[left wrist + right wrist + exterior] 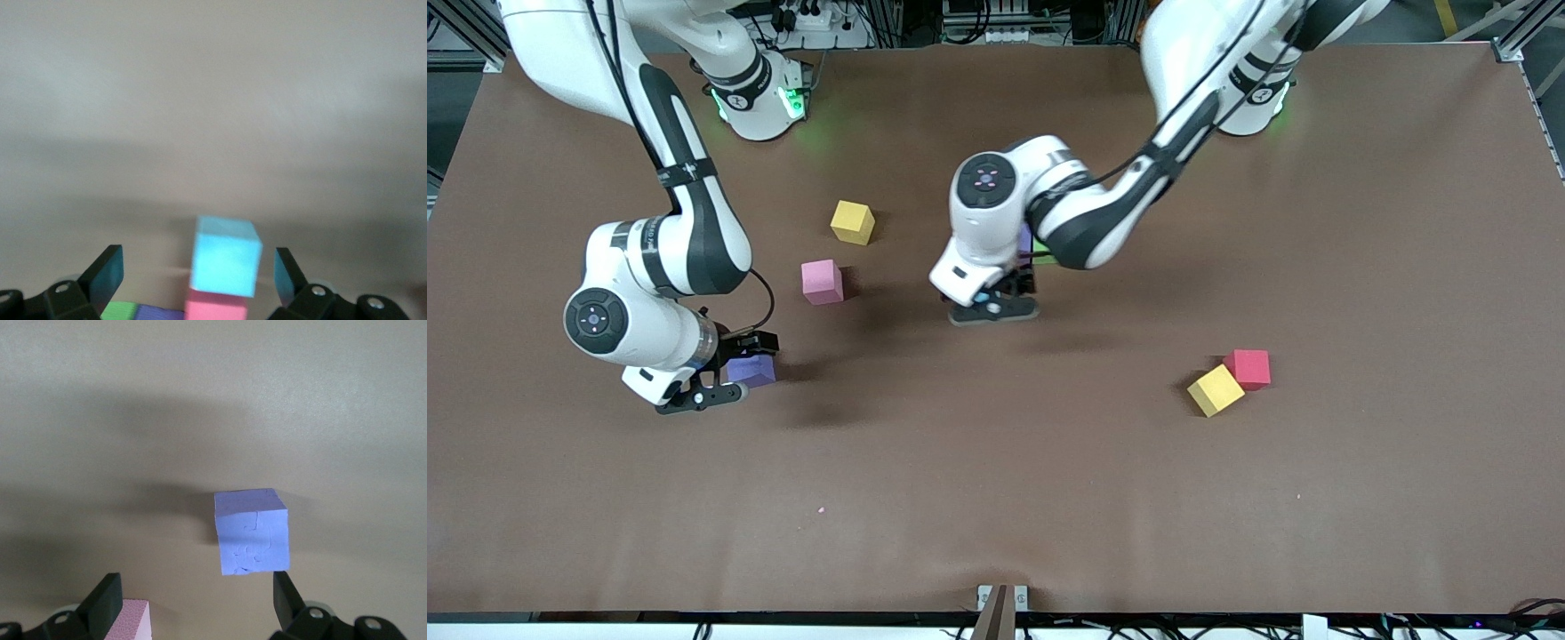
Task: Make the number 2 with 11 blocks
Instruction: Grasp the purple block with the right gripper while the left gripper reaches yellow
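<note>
**Purple cube under the right end effector, digit hidden under the left**

Purple block point(752, 370) is seen on the bench point(996, 498) toward the right arm's end, just beneath the right end effector point(725, 378), whose fingers are spread and empty; in the right wrist view the cube point(252, 532) lies ahead of the fingertips, not yet between them. At mid-bench the left end effector point(996, 298), also spread, hovers over the started number 2 point(200, 293). Its light blue block point(225, 264), released, is shown only by the left wrist view.
</note>
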Tool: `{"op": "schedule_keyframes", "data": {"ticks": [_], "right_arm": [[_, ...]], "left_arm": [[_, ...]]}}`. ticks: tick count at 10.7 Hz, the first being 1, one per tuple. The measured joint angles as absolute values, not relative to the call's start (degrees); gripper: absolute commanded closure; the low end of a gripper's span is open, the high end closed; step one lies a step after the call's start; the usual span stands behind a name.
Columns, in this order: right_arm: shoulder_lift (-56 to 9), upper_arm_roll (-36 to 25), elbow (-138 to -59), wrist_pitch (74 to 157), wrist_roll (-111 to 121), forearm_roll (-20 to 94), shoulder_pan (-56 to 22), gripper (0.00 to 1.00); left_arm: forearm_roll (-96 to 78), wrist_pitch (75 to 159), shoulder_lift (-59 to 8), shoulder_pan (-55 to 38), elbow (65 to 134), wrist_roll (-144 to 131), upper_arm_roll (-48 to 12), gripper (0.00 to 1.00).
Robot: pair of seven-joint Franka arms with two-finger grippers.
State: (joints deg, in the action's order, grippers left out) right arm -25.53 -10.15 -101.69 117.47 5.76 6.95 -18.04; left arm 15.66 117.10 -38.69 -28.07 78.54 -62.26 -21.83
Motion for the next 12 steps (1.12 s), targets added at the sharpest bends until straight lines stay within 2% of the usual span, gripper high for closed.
{"op": "schedule_keyframes", "data": {"ticks": [4, 7, 12], "right_arm": [[-25.6, -9.9, -101.6, 118.0, 5.8, 6.9, -18.1, 0.00], [-25.7, -9.9, -101.7, 118.2, 5.9, 6.9, -18.1, 0.00], [-25.9, -9.6, -101.7, 118.9, 5.9, 6.9, -18.4, 0.00]], "left_arm": [[12.4, 108.7, -34.3, -14.2, 79.2, -61.7, -21.6, 0.00], [12.8, 108.5, -36.2, -7.7, 81.9, -60.2, -21.3, 0.00], [14.1, 110.7, -40.6, -0.8, 82.5, -55.3, -21.3, 0.00]]}}
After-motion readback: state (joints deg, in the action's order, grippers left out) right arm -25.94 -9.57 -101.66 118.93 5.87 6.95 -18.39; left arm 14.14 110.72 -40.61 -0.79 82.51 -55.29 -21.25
